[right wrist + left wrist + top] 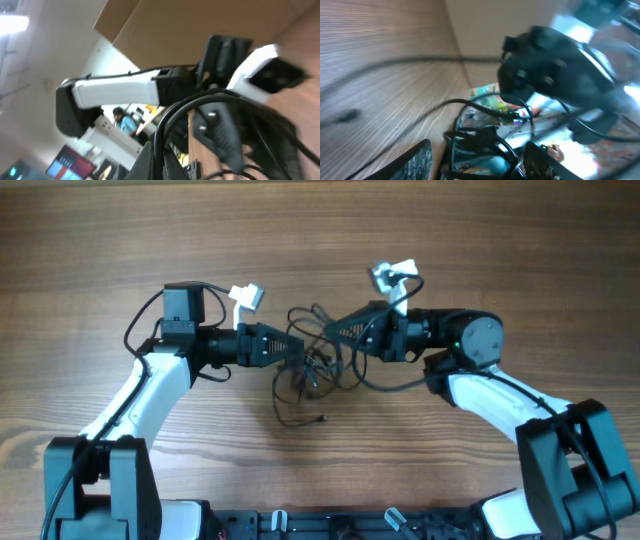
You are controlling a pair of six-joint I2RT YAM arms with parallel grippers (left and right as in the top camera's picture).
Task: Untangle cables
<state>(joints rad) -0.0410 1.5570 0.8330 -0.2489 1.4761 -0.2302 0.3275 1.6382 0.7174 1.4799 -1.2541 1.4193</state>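
I've got the cables (pixel 318 372) bunched mid-desk (pixel 100 240), well off every edge, right between my two hands. Left hand (pixel 297 352) sits at the tangle's left side, fingers (pixel 420 160) apart, with strands running through the gap. Right hand (pixel 337 330) is at the tangle's upper right, pinched together on a strand that loops off its tips. One loose end trails toward the desk's near edge.

One wooden table (pixel 90 240); two arms, left arm (pixel 150 385) and right arm (pixel 500 395); two grippers, left gripper (pixel 298 352) and right gripper (pixel 336 330); one tangle of thin black cables (pixel 312 375), separate cords uncountable
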